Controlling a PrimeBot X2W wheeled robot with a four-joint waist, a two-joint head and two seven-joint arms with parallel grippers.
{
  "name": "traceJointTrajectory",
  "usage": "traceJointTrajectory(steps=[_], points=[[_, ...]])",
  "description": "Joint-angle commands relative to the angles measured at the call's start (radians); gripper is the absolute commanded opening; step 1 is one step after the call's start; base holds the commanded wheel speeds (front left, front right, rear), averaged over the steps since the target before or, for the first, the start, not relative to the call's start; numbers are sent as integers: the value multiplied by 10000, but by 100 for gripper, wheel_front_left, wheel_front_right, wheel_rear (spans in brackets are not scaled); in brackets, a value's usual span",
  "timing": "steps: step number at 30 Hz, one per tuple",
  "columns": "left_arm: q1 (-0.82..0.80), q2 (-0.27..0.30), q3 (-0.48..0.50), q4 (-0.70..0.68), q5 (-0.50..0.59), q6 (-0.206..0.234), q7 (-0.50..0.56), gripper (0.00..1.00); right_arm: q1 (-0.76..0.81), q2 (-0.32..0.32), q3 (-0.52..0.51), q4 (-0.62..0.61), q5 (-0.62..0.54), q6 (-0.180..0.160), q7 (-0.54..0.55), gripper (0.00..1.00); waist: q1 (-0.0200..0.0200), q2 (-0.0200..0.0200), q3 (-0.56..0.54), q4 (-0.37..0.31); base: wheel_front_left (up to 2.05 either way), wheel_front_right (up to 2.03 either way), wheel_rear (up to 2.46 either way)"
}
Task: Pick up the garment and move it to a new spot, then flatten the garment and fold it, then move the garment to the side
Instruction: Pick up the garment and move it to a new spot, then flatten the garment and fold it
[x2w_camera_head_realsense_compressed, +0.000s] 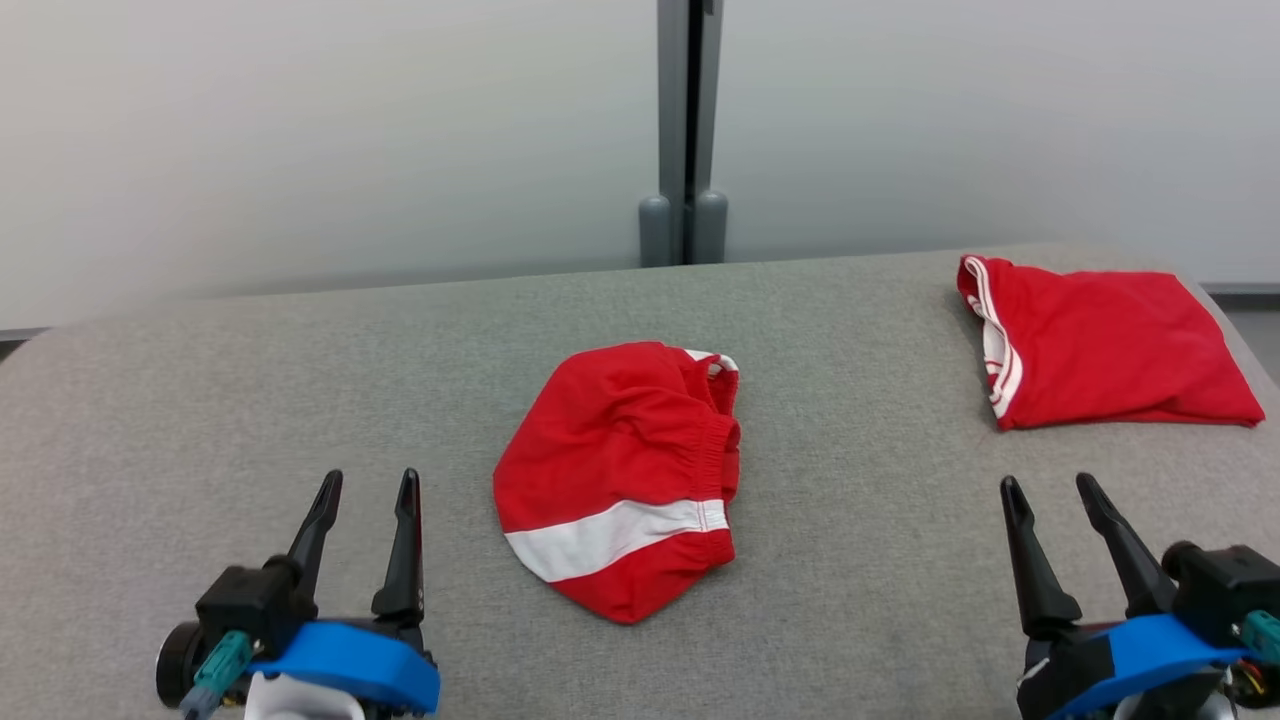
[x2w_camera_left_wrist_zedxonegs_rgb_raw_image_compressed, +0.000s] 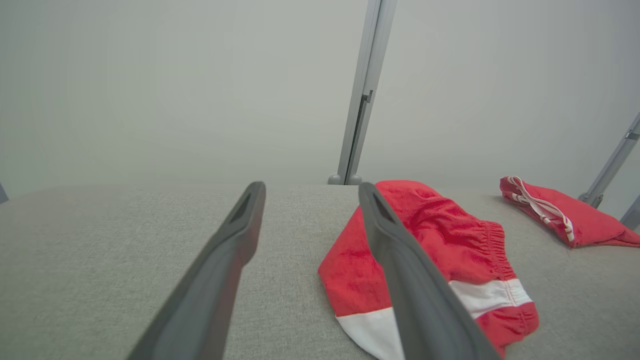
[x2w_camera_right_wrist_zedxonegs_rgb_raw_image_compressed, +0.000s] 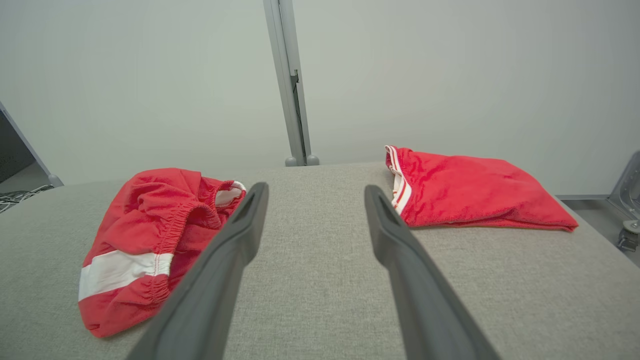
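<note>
A crumpled red garment (x2w_camera_head_realsense_compressed: 620, 460) with a white stripe and an elastic waistband lies bunched at the middle of the grey table (x2w_camera_head_realsense_compressed: 250, 400). It appears right of centre in the left wrist view (x2w_camera_left_wrist_zedxonegs_rgb_raw_image_compressed: 440, 240) and at the left in the right wrist view (x2w_camera_right_wrist_zedxonegs_rgb_raw_image_compressed: 145, 230). My left gripper (x2w_camera_head_realsense_compressed: 368, 485) is open at the lower left, well left of the garment, with nothing between its fingers. At the lower right my right gripper (x2w_camera_head_realsense_compressed: 1045, 487) is open too, empty, to the right of the garment.
A second red garment (x2w_camera_head_realsense_compressed: 1100, 345) with white trim lies folded flat at the table's far right, also visible in the wrist views (x2w_camera_left_wrist_zedxonegs_rgb_raw_image_compressed: 565, 215) (x2w_camera_right_wrist_zedxonegs_rgb_raw_image_compressed: 475, 187). A grey post (x2w_camera_head_realsense_compressed: 687, 130) stands behind the table against a pale wall.
</note>
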Motion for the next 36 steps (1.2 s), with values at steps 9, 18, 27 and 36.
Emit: traceJointTrajectory(steps=[9,18,27,36], points=[[1370,-63,1067,-1538,593,163,-64,100,368,-16,-359,588,346,3,-207,100,1,0,-256,531,0,0,0],[2369,-515,1950,-1618,1166,-94,-67,100,437,-17,17,1203,389,2,-561,100,1,0,-381,649,0,0,0],[2199,-493,1731,-628,1433,-224,-68,100,373,-16,118,1500,183,2,-542,100,1,0,-439,781,0,0,0],[2046,-499,1775,-664,1539,-333,-69,100,365,-16,132,1349,3,2,-502,100,1,0,-425,827,0,0,0]])
